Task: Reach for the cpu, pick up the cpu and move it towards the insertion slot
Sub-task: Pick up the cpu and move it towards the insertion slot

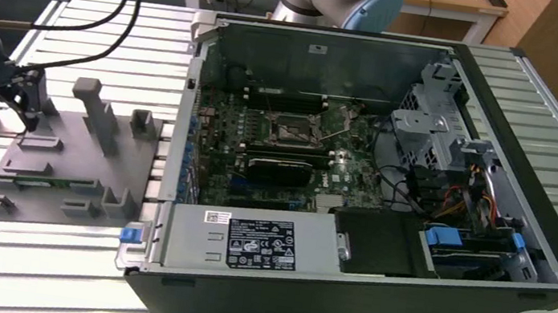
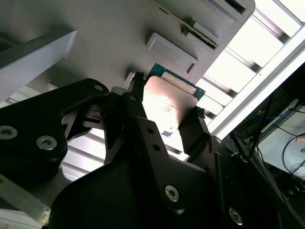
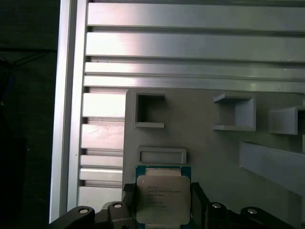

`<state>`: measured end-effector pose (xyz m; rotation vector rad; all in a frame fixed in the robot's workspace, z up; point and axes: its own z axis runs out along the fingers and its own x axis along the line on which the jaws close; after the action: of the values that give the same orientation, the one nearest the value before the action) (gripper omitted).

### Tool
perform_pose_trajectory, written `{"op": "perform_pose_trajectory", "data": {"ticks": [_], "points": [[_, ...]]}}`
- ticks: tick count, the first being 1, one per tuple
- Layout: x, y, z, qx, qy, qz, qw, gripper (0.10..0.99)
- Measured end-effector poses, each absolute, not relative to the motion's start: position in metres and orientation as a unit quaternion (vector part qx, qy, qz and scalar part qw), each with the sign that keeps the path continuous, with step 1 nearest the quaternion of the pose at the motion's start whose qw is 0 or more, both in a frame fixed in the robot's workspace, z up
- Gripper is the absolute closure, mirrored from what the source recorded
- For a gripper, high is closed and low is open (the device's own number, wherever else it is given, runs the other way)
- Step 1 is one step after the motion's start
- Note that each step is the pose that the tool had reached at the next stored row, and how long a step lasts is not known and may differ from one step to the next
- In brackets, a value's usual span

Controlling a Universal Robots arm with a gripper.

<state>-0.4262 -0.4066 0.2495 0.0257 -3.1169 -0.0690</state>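
tool (image 1: 9, 117) clamps the cpu (image 3: 163, 198) by two opposite edges, at the grey fixture (image 1: 72, 170) on the counter (image 1: 29, 253); insertion slot (image 1: 291, 130) sits well apart, inside the computer case (image 1: 476, 304).

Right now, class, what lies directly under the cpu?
The grey fixture shows around the cpu, which the tool clasps at two edges. The patch directly beneath is covered by the chip, so whether it rests there or hangs clear cannot be seen.
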Motion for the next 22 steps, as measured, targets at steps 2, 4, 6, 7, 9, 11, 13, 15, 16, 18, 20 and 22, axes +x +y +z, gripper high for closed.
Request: {"op": "perform_pose_trajectory", "data": {"ticks": [2,4,6,7,9,11,13,15,16,18,20,22], "points": [[-0.4261,-0.4066,0.2503,0.008,-1.0,-0.022,0.012,0.541],[-0.4262,-0.4066,0.2511,0.008,-1.0,-0.022,0.012,0.541],[-0.4262,-0.4066,0.2515,0.008,-1.0,-0.022,0.012,0.541],[-0.4262,-0.4066,0.2516,0.008,-1.0,-0.022,0.012,0.541],[-0.4262,-0.4066,0.2519,0.008,-1.0,-0.022,0.012,0.541],[-0.4262,-0.4066,0.2526,0.008,-1.0,-0.022,0.012,0.541],[-0.4262,-0.4066,0.2531,0.008,-1.0,-0.022,0.012,0.541],[-0.4261,-0.4066,0.2535,0.008,-1.0,-0.022,0.012,0.541],[-0.4262,-0.4066,0.2539,0.008,-1.0,-0.022,0.012,0.541],[-0.4262,-0.4066,0.2547,0.008,-1.0,-0.022,0.012,0.541],[-0.4262,-0.4066,0.2551,0.008,-1.0,-0.022,0.012,0.541],[-0.4262,-0.4066,0.2559,0.008,-1.0,-0.022,0.012,0.541]]}}
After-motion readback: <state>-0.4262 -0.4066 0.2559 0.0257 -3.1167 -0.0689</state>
